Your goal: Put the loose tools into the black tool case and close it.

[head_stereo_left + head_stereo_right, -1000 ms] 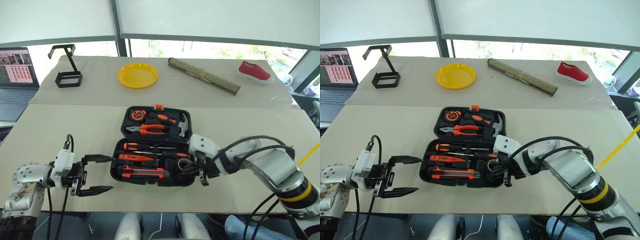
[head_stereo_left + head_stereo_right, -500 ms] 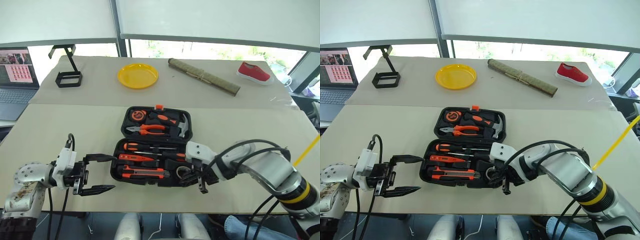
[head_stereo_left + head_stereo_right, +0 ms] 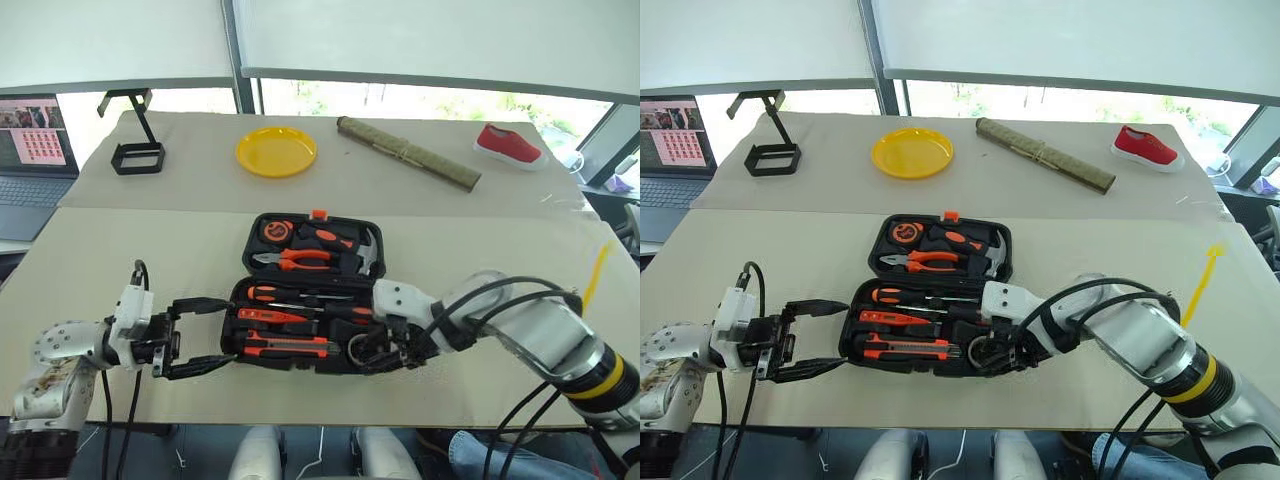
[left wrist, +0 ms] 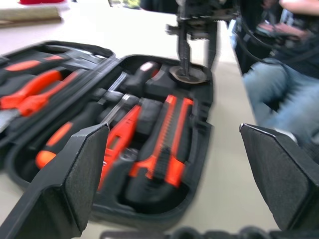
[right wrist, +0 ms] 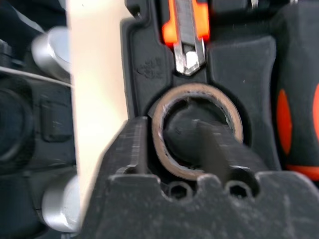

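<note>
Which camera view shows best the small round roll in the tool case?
The right wrist view: the roll sits close and centred in its round slot, one finger outside its rim. The eye views show it as a small ring; the left wrist view shows it far off.

Silver-grey arms with white wrist housings, looped black cables, yellow-black band on right forearm (image 3: 590, 372); black two-finger grippers.

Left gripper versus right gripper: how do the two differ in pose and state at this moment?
The left gripper hangs beside the black tool case at its left end with fingers spread wide and nothing between them; the right gripper reaches down into the case's right front corner. The left touches no tool, while the right's fingers straddle the rim of the small dark round roll lying in its slot. Both have two black fingers.
</note>
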`<state>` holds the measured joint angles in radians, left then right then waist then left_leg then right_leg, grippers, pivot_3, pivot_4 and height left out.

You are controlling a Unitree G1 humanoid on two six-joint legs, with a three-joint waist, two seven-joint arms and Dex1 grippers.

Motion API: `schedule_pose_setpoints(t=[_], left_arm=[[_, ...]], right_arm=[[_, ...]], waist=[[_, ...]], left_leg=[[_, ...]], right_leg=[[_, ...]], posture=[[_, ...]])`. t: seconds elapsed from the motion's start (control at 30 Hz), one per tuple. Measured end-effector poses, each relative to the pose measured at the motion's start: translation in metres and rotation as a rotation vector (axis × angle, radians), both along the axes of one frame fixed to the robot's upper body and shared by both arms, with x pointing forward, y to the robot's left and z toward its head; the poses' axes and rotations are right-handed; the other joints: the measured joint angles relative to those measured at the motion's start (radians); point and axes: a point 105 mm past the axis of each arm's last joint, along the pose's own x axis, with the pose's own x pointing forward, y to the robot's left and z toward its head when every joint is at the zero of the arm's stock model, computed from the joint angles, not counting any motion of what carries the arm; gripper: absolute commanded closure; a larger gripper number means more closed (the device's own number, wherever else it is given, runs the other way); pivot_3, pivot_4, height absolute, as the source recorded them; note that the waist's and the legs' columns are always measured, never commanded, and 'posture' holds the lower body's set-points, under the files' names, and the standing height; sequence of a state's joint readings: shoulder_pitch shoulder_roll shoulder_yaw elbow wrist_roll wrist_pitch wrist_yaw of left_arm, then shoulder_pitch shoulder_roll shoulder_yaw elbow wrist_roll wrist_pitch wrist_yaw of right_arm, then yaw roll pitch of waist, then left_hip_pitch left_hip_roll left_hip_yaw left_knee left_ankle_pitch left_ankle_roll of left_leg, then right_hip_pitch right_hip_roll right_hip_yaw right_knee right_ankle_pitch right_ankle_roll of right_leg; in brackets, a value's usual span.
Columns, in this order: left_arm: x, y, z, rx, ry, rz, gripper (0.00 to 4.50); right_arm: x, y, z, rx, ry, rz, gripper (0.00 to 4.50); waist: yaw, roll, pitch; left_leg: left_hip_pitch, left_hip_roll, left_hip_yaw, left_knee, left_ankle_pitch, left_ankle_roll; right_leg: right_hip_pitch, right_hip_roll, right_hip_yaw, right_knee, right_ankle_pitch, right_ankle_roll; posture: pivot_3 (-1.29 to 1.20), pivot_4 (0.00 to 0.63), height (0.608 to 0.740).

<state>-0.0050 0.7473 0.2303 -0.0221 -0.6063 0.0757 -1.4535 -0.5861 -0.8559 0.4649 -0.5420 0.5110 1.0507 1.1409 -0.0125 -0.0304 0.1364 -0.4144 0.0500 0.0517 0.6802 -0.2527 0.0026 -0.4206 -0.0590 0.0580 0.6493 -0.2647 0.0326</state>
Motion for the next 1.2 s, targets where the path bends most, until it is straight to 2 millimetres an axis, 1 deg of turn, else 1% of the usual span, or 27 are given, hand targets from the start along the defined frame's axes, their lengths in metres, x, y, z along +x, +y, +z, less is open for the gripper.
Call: schedule_pose_setpoints(t=[0.07, 0.1, 0.13, 0.2, 0.27, 0.3, 0.33, 0.37, 0.43, 0.47, 0.53, 0.57, 0.7, 0.8, 0.83, 0.9, 1.0, 1.2], left_arm=[[0.005, 0.005, 0.002, -0.009, 0.006, 0.064, 0.0], [0.008, 0.008, 0.003, -0.014, 0.01, 0.093, 0.25], [0.01, 0.012, 0.003, -0.02, 0.017, 0.123, 0.4], [0.021, 0.023, 0.004, -0.041, 0.038, 0.226, 0.89], [0.035, 0.036, 0.004, -0.04, 0.044, 0.344, 1.67], [0.042, 0.042, 0.003, -0.029, 0.046, 0.399, 2.0], [0.052, 0.048, 0.0, -0.01, 0.047, 0.472, 2.49], [0.064, 0.052, -0.003, 0.001, 0.049, 0.544, 2.71], [0.078, 0.047, -0.011, 0.001, 0.066, 0.595, 3.5], [0.081, 0.043, -0.015, 0.007, 0.081, 0.598, 3.85], [0.092, 0.029, -0.024, 0.026, 0.099, 0.591, 4.48], [0.096, 0.022, -0.026, 0.032, 0.102, 0.58, 4.48], [0.105, 0.008, -0.026, 0.057, 0.104, 0.54, 4.48], [0.109, -0.008, -0.031, 0.077, 0.126, 0.479, 4.48], [0.109, -0.009, -0.031, 0.08, 0.128, 0.473, 4.48], [0.106, -0.015, -0.033, 0.088, 0.154, 0.43, 4.48], [0.101, -0.018, -0.035, 0.096, 0.176, 0.4, 4.48], [0.085, -0.031, -0.042, 0.095, 0.199, 0.327, 4.48]], right_arm=[[-0.002, 0.001, 0.013, 0.068, 0.009, 0.026, 2.35], [0.0, -0.002, 0.018, 0.079, 0.002, 0.019, 2.31], [0.002, -0.006, 0.022, 0.082, -0.005, 0.01, 2.29], [0.009, -0.02, 0.029, 0.114, -0.016, -0.053, 2.29], [0.02, -0.035, 0.031, 0.15, -0.044, -0.148, 2.8], [0.027, -0.041, 0.03, 0.172, -0.067, -0.192, 2.99], [0.039, -0.047, 0.027, 0.193, -0.122, -0.263, 3.44], [0.055, -0.057, 0.02, 0.197, -0.211, -0.348, 3.67], [0.077, -0.07, 0.007, 0.186, -0.326, -0.461, 4.41], [0.082, -0.071, 0.003, 0.184, -0.357, -0.481, 4.5], [0.096, -0.072, -0.004, 0.173, -0.456, -0.523, 4.5], [0.1, -0.072, -0.008, 0.17, -0.481, -0.533, 4.5], [0.105, -0.068, -0.024, 0.148, -0.495, -0.534, 4.5], [0.106, -0.057, -0.03, 0.171, -0.481, -0.521, 4.5], [0.106, -0.056, -0.03, 0.175, -0.481, -0.517, 4.5], [0.105, -0.053, -0.03, 0.179, -0.478, -0.504, 4.5], [0.104, -0.054, -0.03, 0.179, -0.472, -0.497, 4.5], [0.097, -0.069, -0.031, 0.153, -0.467, -0.5, 4.5]], waist=[[-0.002, 0.0, 0.0], [-0.001, 0.0, 0.0], [-0.001, 0.0, 0.0], [0.004, 0.0, 0.001], [0.009, -0.001, 0.001], [0.012, -0.001, 0.0], [0.012, -0.002, 0.0], [0.013, -0.002, 0.0], [0.015, -0.002, 0.0], [0.015, -0.002, 0.0], [0.014, -0.002, 0.0], [0.013, -0.002, 0.0], [0.007, -0.001, 0.0], [0.007, -0.001, 0.0], [0.007, -0.001, 0.0], [0.009, -0.001, 0.001], [0.009, -0.001, 0.001], [0.017, -0.001, 0.001]], left_leg=[[0.0, 0.0, 0.0, 0.0, 0.0, 0.0], [0.0, 0.0, 0.0, 0.0, 0.0, 0.0], [0.0, 0.0, 0.0, 0.0, 0.0, 0.0], [0.0, 0.0, 0.0, 0.0, 0.0, 0.0], [0.0, -0.001, 0.0, 0.001, 0.0, 0.0], [0.0, -0.001, 0.0, 0.001, 0.0, 0.0], [0.0, -0.001, 0.0, 0.001, 0.0, 0.0], [0.0, -0.001, 0.001, 0.001, 0.0, 0.0], [-0.001, -0.002, 0.002, 0.001, 0.0, -0.001], [-0.001, -0.002, 0.003, 0.001, 0.0, -0.001], [-0.001, -0.002, 0.003, 0.001, 0.0, -0.001], [-0.001, -0.002, 0.003, 0.001, 0.0, -0.001], [-0.001, -0.002, 0.003, 0.001, 0.001, -0.001], [-0.001, -0.002, 0.003, 0.001, 0.001, -0.001], [-0.001, -0.002, 0.003, 0.001, 0.001, -0.001], [-0.001, -0.002, 0.003, 0.001, 0.001, -0.001], [-0.001, -0.002, 0.003, 0.001, 0.001, -0.001], [-0.001, -0.002, 0.003, 0.001, 0.001, -0.001]], right_leg=[[0.0, 0.0, 0.0, 0.0, 0.0, 0.0], [0.0, 0.0, 0.0, 0.0, 0.0, 0.0], [0.0, 0.0, 0.0, 0.0, 0.0, 0.0], [0.001, -0.001, -0.001, 0.0, 0.0, 0.0], [0.001, -0.001, -0.001, 0.0, 0.0, 0.0], [0.001, -0.001, -0.001, 0.0, 0.0, 0.0], [0.001, -0.001, 0.0, 0.0, 0.0, 0.0], [0.001, -0.001, 0.0, 0.0, 0.0, 0.001], [0.0, -0.001, 0.001, 0.0, 0.001, 0.001], [0.0, -0.001, 0.001, 0.0, 0.001, 0.001], [-0.001, 0.0, 0.001, 0.001, 0.001, 0.001], [-0.001, 0.0, 0.001, 0.001, 0.001, 0.001], [-0.001, 0.0, 0.002, 0.001, 0.001, 0.001], [0.0, 0.0, 0.002, 0.001, 0.001, 0.001], [0.0, 0.0, 0.002, 0.001, 0.001, 0.001], [0.0, 0.0, 0.002, 0.001, 0.001, 0.001], [0.0, 0.0, 0.002, 0.001, 0.001, 0.001], [0.0, -0.001, 0.002, 0.0, 0.001, 0.001]], posture=[[0.0, 0.15, 0.74], [0.0, 0.15, 0.74], [0.0, 0.15, 0.74], [0.0, 0.15, 0.74], [0.0, 0.15, 0.74], [0.0, 0.15, 0.74], [0.0, 0.15, 0.74], [0.0, 0.15, 0.74], [0.0, 0.15, 0.74], [0.0, 0.15, 0.74], [0.0, 0.15, 0.74], [0.0, 0.15, 0.74], [0.0, 0.15, 0.74], [0.0, 0.15, 0.74], [0.0, 0.15, 0.74], [0.0, 0.15, 0.74], [0.0, 0.15, 0.74], [0.0, 0.15, 0.74]])
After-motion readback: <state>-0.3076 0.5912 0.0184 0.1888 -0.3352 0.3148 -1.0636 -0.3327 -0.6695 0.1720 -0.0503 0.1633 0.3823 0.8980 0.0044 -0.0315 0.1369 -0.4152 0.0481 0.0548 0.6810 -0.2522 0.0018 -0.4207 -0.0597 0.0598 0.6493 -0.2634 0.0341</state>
